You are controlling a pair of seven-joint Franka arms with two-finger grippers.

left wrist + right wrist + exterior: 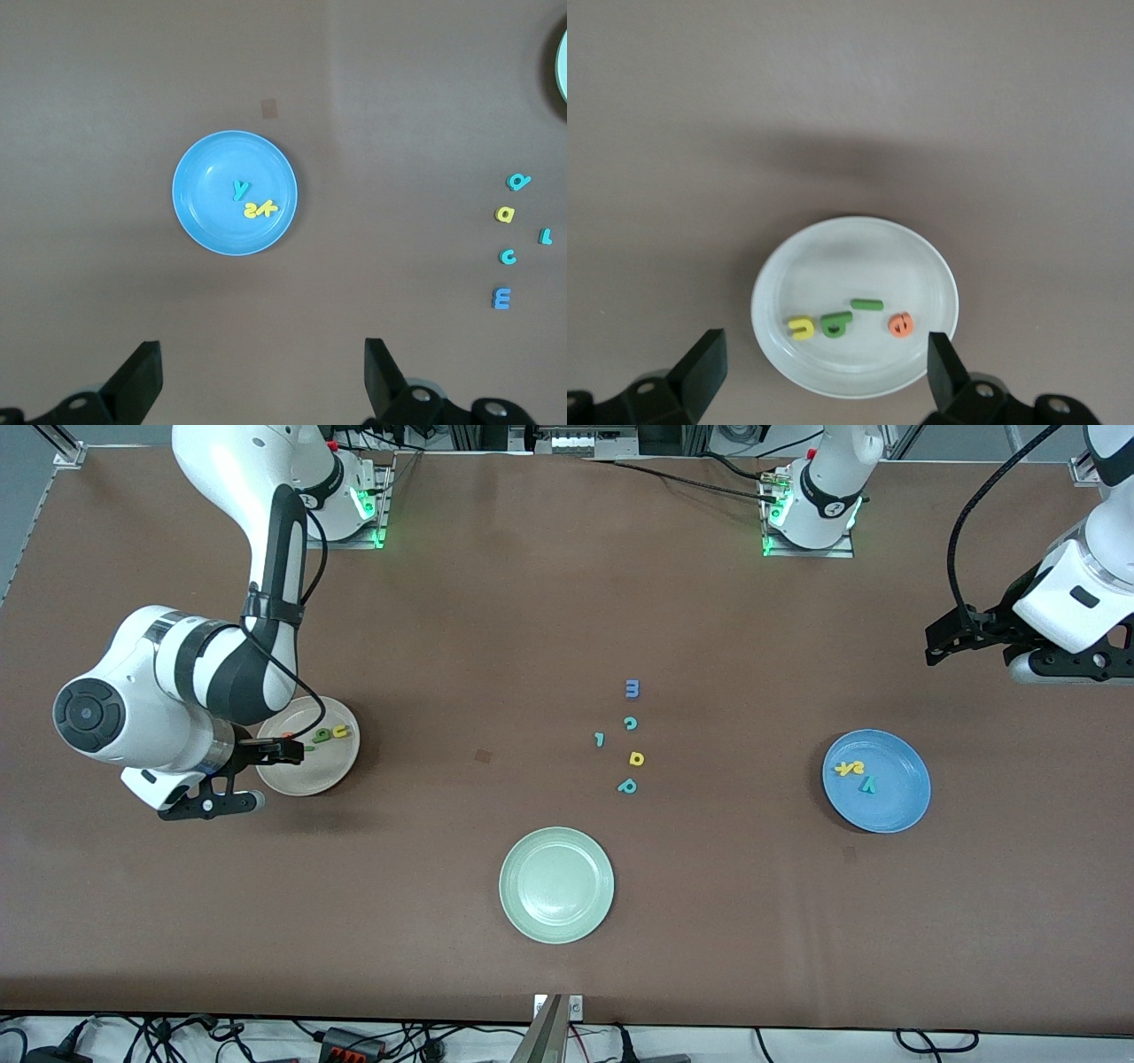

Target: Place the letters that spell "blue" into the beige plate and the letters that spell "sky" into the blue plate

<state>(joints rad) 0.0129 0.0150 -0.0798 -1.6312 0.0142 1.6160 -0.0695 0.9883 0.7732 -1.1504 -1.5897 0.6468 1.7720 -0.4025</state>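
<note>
Four letters [849,321] crowd beige plate's [833,243] middle.

Glossy blue plate [202,226], matt table [532,602]

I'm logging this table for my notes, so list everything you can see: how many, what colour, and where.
beige plate: one, pale beige, right arm's end; holds yellow u, green b, green l, orange e
blue plate: one, blue, left arm's end; holds yellow s and k, teal y
green plate: one, pale green, nearest the front camera
loose letters: five, blue, teal, yellow, mid-table
right gripper: open, over beige plate
left gripper: open, waiting over bare table
</note>
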